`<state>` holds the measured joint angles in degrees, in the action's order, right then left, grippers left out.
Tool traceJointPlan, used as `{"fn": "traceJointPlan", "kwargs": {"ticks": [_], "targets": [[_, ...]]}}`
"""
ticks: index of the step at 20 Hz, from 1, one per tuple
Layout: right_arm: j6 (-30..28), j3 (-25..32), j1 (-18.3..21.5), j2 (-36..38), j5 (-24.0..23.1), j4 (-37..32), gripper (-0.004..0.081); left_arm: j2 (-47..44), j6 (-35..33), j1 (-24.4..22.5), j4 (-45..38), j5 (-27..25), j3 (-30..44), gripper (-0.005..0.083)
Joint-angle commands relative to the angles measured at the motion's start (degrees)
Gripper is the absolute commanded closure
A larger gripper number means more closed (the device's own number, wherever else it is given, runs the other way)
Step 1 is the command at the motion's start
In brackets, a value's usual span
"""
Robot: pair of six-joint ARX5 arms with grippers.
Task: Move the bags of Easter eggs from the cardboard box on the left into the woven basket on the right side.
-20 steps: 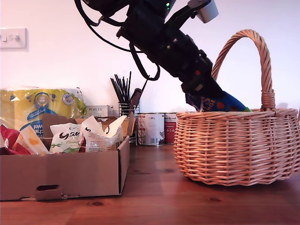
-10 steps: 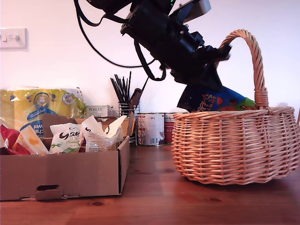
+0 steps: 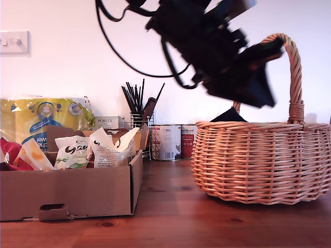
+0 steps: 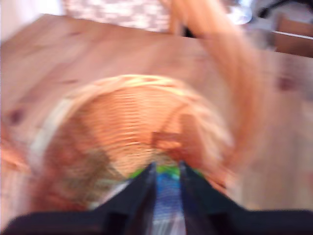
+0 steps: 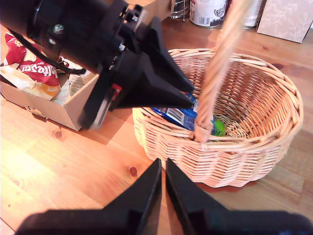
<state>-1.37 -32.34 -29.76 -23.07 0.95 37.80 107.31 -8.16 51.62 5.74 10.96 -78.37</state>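
The woven basket (image 3: 258, 160) stands on the wooden table at the exterior view's right. My first gripper (image 3: 269, 77) hovers blurred just above its rim, beside the arched handle. Its fingers stand slightly apart (image 4: 167, 166) over a blue bag of Easter eggs (image 5: 178, 116) lying inside the basket (image 5: 254, 161). Only a dark corner of that bag (image 3: 230, 114) shows above the rim. The cardboard box (image 3: 72, 191) at the exterior view's left holds a white Galaxy bag (image 3: 75, 150) and a red bag (image 3: 10, 152). My second gripper (image 5: 163, 169) is nearly shut, empty, above the table in front of the basket.
Behind the box stand a yellow-and-blue paper-towel pack (image 3: 46, 116), a white Porlex carton (image 3: 108, 122), a wire holder of dark utensils (image 3: 137, 103) and tins (image 3: 166, 142). A light switch (image 3: 14, 42) is on the wall. Bare wood lies between box and basket.
The first arm has lifted and swung up from the basket. The blue bag it held has dropped inside, with only a dark corner still showing. The basket has rocked slightly.
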Motion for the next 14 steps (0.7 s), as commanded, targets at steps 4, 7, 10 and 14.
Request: {"fn": "traceJointPlan", "kwargs": {"ticks": [4,7,10,14], "targets": [[-0.2,-0.4,-0.2,0.2,0.0,-0.2,0.0783,-8.4,-1.7,-2.6,4.0,0.1,-0.6,0.0693],[-1.0,-0.4,-0.2,0.2,0.0,-0.2,0.0783,-13.9,-5.4,-5.0,13.0,-0.7,-0.6,0.0793],[-1.7,-0.4,-0.2,0.2,0.0,-0.2,0.0783,-19.2,-7.7,-8.2,19.1,-1.0,0.0,0.0793],[-1.7,-0.4,-0.2,0.2,0.0,-0.3,0.0783,-27.5,-10.4,-13.1,18.9,-0.3,8.2,0.0793]]}}
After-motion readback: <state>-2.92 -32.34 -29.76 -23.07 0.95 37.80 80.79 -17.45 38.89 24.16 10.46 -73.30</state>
